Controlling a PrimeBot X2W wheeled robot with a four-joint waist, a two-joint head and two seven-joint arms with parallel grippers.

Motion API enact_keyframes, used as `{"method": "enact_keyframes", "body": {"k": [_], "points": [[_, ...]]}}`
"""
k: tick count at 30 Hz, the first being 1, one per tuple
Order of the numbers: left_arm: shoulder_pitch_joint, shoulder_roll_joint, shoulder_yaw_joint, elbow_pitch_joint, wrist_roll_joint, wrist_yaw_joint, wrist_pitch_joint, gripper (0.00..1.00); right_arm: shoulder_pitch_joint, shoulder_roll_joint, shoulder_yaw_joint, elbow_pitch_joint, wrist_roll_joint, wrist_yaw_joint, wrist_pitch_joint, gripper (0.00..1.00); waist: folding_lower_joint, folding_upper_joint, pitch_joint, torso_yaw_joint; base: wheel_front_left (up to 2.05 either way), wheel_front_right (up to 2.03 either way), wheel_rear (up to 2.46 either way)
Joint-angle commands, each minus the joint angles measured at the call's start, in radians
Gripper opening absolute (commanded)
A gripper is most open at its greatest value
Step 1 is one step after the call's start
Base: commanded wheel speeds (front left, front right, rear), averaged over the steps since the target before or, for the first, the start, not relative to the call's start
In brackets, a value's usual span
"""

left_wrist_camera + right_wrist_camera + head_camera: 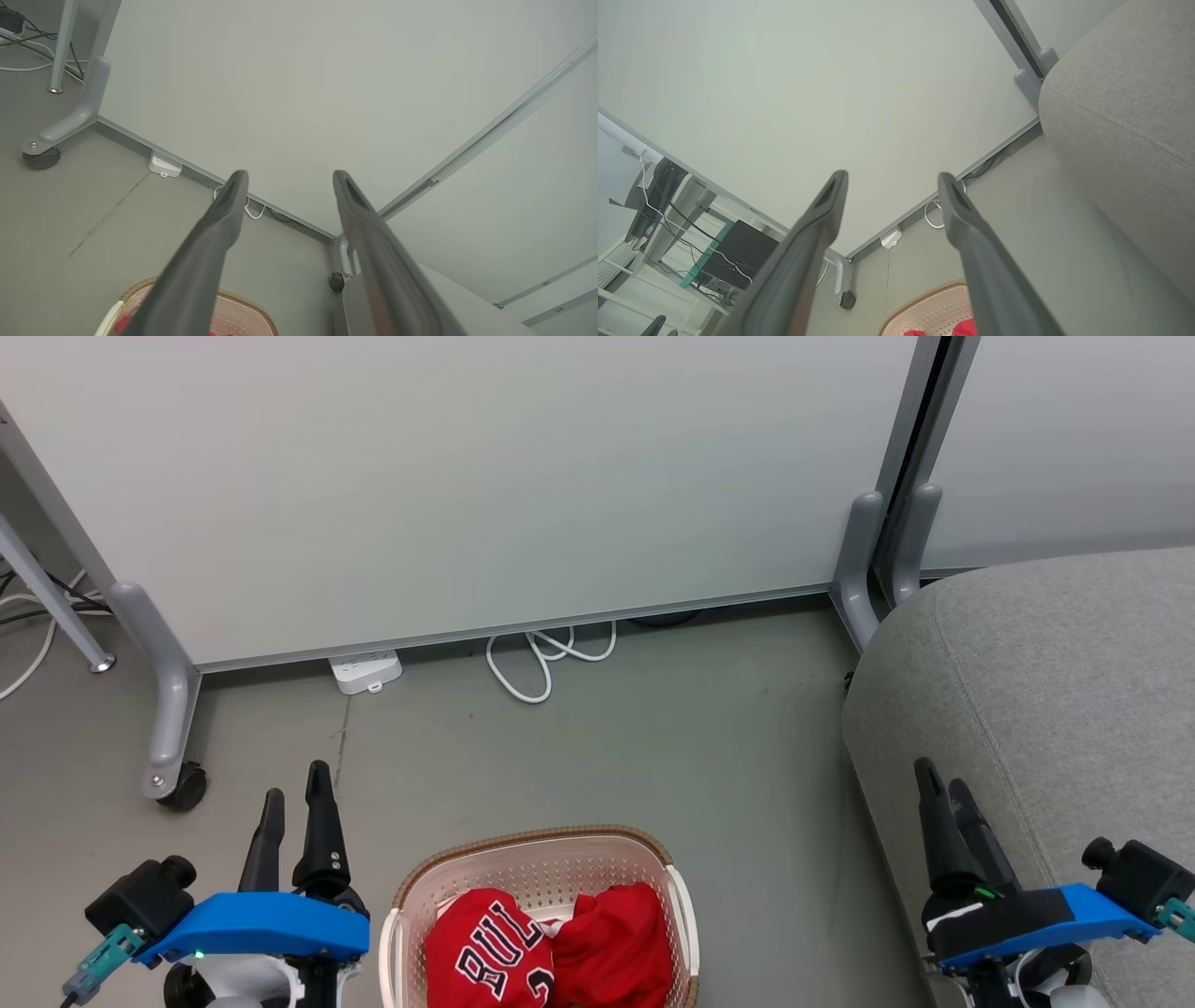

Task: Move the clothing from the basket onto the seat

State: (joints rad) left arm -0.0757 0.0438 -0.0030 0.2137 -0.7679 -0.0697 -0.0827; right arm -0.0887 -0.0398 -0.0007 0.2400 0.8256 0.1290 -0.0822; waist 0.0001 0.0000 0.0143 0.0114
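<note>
The cream-white perforated plastic basket with a brown woven-look rim [532, 837] stood on the grey floor [653, 737], between the two hands and touched by neither. Inside it lay the clothing: a red jersey with white black-edged lettering [485, 952] on the left and a plain red fabric garment [616, 943] bunched against it on the right. The left hand [295, 784] hung just beside the basket's left edge, its two long dark fingers parted and holding nothing, the jersey low to its right and clear of them. The right hand [941, 777], likewise spread and empty, was over the near edge of the large grey fabric-upholstered seat [1055, 691], well apart from the clothing
</note>
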Motion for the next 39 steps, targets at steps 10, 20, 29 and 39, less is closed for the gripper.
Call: {"method": "enact_keyframes", "body": {"k": [10, 20, 29, 39], "points": [[-0.025, 0.01, -0.028, 0.004, 0.154, 0.006, -0.039, 1.0, -0.017, -0.009, 0.021, 0.009, -0.15, 0.002, -0.04, 1.0, -0.0001, 0.0, -0.002, 0.004, 0.0, 0.0, 0.0], [-0.029, 0.011, -0.049, 0.014, 0.267, 0.009, -0.067, 1.0, -0.013, -0.01, 0.037, 0.017, -0.263, 0.002, -0.068, 1.0, -0.0001, 0.0, -0.003, 0.007, 0.0, 0.0, 0.0], [-0.024, 0.011, -0.062, 0.024, 0.363, 0.014, -0.09, 1.0, -0.013, -0.011, 0.05, 0.023, -0.353, 0.002, -0.09, 1.0, -0.0001, 0.0, -0.004, 0.009, 0.0, 0.0, 0.0], [-0.031, 0.011, -0.073, 0.035, 0.458, 0.016, -0.114, 1.0, -0.01, -0.011, 0.059, 0.028, -0.45, 0.002, -0.115, 1.0, -0.0001, 0.0, -0.003, 0.012, 0.0, 0.0, 0.0]]}}
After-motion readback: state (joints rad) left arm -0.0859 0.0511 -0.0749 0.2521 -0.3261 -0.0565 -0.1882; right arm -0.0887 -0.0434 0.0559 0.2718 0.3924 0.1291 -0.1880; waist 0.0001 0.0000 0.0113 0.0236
